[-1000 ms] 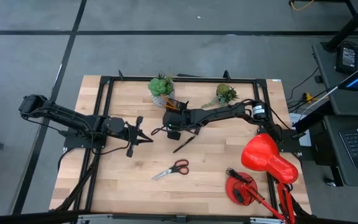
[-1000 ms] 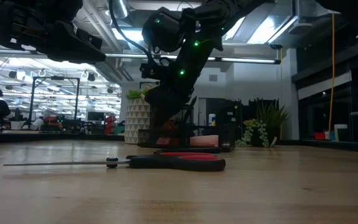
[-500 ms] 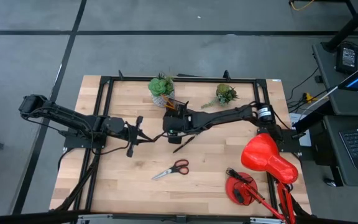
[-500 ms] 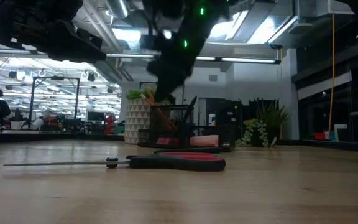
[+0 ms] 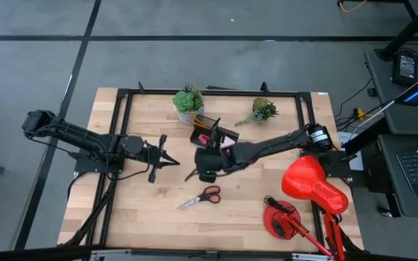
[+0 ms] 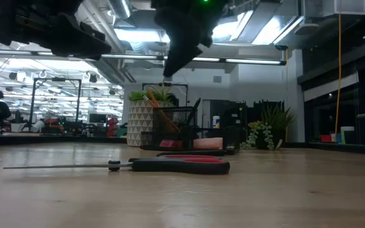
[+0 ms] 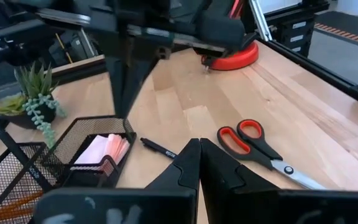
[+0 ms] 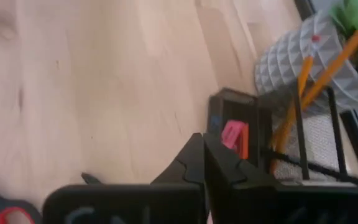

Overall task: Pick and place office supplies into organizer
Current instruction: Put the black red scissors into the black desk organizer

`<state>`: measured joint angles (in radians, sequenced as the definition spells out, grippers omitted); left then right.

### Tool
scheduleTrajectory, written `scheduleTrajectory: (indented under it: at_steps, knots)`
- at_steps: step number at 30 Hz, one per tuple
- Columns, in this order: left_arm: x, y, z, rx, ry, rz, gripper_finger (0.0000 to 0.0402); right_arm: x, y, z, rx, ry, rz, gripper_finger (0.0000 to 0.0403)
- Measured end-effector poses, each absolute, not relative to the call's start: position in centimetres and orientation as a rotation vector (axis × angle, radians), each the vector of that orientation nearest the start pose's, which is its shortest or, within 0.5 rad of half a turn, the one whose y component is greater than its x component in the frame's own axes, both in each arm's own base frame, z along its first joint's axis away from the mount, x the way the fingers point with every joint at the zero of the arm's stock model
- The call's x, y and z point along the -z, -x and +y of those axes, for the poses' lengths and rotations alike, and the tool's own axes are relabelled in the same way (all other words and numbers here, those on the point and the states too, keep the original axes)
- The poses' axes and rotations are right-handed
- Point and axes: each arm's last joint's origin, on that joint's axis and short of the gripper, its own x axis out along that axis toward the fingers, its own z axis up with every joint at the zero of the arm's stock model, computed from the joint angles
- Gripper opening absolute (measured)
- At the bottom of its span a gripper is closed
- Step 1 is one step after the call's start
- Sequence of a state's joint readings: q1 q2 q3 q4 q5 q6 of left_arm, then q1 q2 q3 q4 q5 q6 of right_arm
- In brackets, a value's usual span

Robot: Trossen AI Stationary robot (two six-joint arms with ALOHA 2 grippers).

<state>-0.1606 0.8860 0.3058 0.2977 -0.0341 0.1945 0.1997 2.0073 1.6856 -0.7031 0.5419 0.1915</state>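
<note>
Grey concrete floor surrounds the pale wooden table (image 5: 252, 210), which sits in a black metal frame. At its right edge leans a big red desk lamp (image 5: 312, 185) with a round red base.

Two dark arms reach in from opposite sides. The left tool (image 5: 171, 161) hovers left of the table's centre, fingers pressed together on nothing. The right tool (image 5: 202, 174) hangs over the middle of the table, just in front of the organizer, its fingers (image 8: 194, 165) also pinched together and empty.

Near the far edge stand two small green plants, the left one in a white pot and the right one in a dark pot. Beside the left one sits the black wire-mesh desk organizer (image 5: 210, 130); two orange-yellow pencils (image 8: 316, 68) lean in its taller back compartment, and a pink sticky-note pad (image 7: 104, 149) lies in its low front tray.

Red-handled scissors (image 5: 202, 197) lie flat toward the table's near edge, well apart from the organizer. A black pen (image 7: 159, 148) lies on the wood between the scissors and the organizer.
</note>
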Motion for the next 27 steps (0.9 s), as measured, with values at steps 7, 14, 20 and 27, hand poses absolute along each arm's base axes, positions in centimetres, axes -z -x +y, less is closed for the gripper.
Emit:
scheduleTrajectory:
  at_steps: [7, 14, 20, 27]
  knots:
    - [-19.8, -18.1, -3.4, 0.179, -0.193, 0.254, 0.0002, -21.6, -40.3, 7.8, 0.371, 0.170, 0.839, 0.0002]
    - [-19.8, -18.0, -3.9, 0.087, -0.156, 0.257, 0.0002, -21.2, -35.8, 7.0, 0.268, 0.105, 0.675, 0.0001]
    - [-19.3, -18.9, -4.5, 0.043, -0.159, 0.243, 0.0002, -21.3, -30.7, 5.8, 0.233, 0.083, 0.428, 0.0001]
    - [-20.3, -23.2, -5.8, 0.034, -0.152, 0.297, 0.0002, -20.6, -26.3, 5.0, 0.143, 0.068, 0.233, 0.0001]
